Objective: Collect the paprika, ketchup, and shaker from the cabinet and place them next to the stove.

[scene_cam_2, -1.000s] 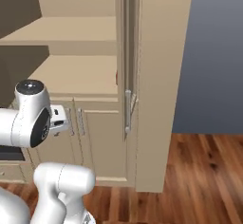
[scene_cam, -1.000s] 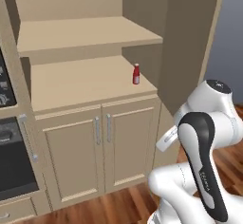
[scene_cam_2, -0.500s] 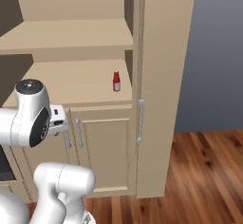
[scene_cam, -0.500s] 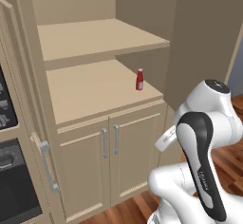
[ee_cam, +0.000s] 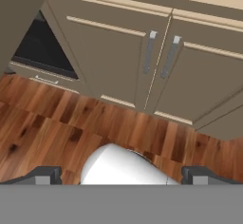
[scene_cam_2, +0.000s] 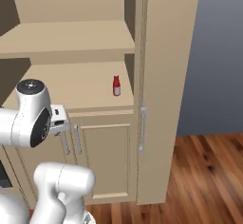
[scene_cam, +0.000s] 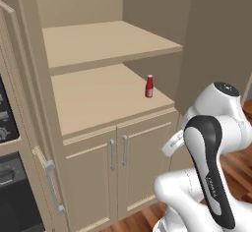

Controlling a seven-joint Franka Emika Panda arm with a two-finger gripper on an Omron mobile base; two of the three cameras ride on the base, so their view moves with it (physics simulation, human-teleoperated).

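The ketchup (scene_cam: 149, 86) (scene_cam_2: 116, 85), a slim red bottle, stands upright near the right front corner of the cabinet's lower open shelf (scene_cam: 93, 98) (scene_cam_2: 71, 85). The shelf above it is bare. Paprika, shaker and stove are out of view. The arm is folded low in front of the cabinet. In the hand view my gripper (ee_cam: 121, 175) points down at the two lower cabinet doors (ee_cam: 118, 61) and the wooden floor. Its fingertips (ee_cam: 45, 174) stand wide apart, so it is open with nothing between them.
A dark built-in oven panel (scene_cam: 10, 196) (ee_cam: 42, 47) sits left of the cabinet. Tall cabinet doors with bar handles stand open at the left (scene_cam: 49, 187) and right (scene_cam_2: 142, 128). Wooden floor (scene_cam_2: 204, 180) and a grey wall lie to the right.
The whole picture has shifted: the base has driven, and the cabinet now sits closer and more centred. The ketchup keeps its place on the shelf. The gripper stays open.
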